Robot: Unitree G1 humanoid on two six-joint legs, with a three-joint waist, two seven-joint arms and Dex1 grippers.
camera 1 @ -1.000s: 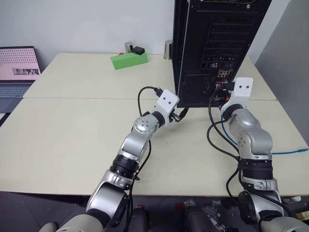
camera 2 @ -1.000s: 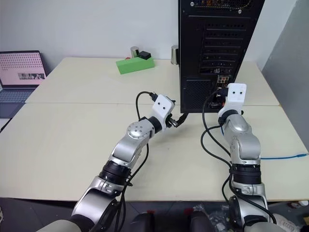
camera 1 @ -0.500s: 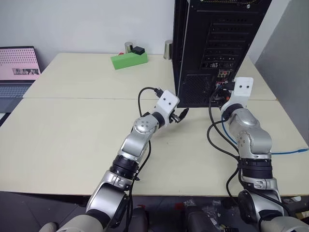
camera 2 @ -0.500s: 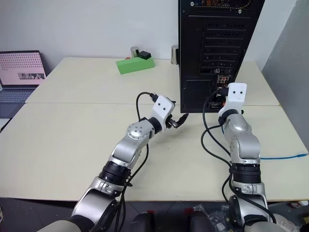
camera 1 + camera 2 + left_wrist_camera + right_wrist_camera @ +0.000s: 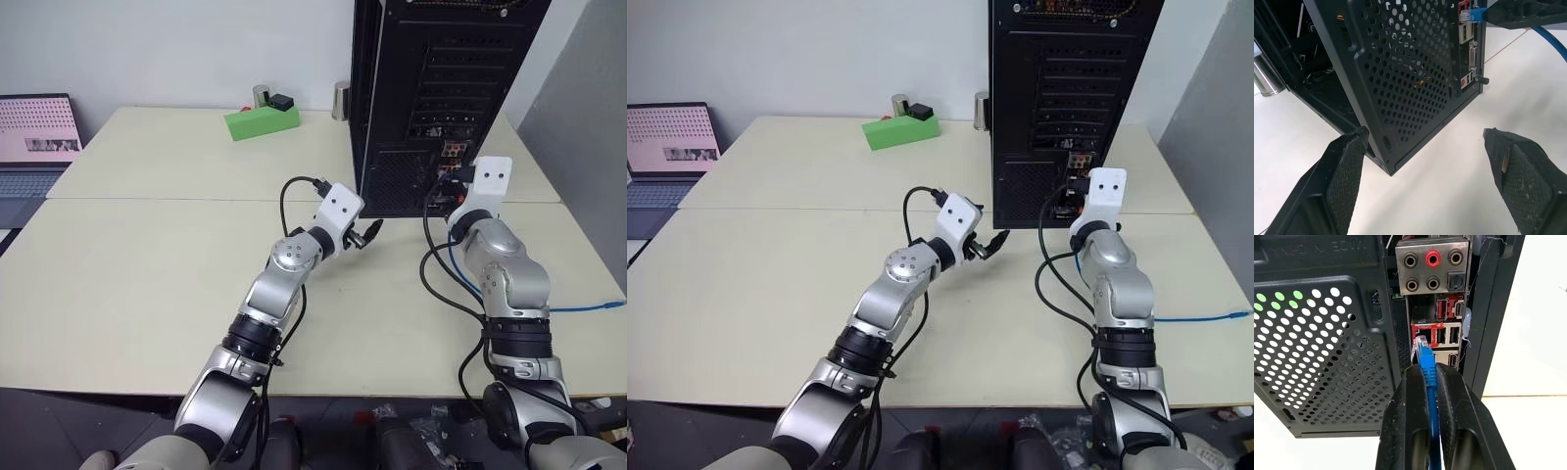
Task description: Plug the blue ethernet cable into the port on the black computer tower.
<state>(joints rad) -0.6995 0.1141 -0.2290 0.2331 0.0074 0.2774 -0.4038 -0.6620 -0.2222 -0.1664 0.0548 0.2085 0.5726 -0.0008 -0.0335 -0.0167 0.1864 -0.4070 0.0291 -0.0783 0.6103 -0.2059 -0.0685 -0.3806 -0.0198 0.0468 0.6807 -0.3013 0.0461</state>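
Right gripper (image 5: 1431,382) pinching the blue ethernet cable (image 5: 1426,363), plug at the port (image 5: 1419,339) of the black computer tower (image 5: 431,98) near the tabletop's far edge. Left gripper (image 5: 1422,142) spread, empty.

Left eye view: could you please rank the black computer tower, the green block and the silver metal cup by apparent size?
1. Black metal computer tower, largest by far.
2. Green rectangular block.
3. Silver metal cup, smallest; it stands partly behind the tower.
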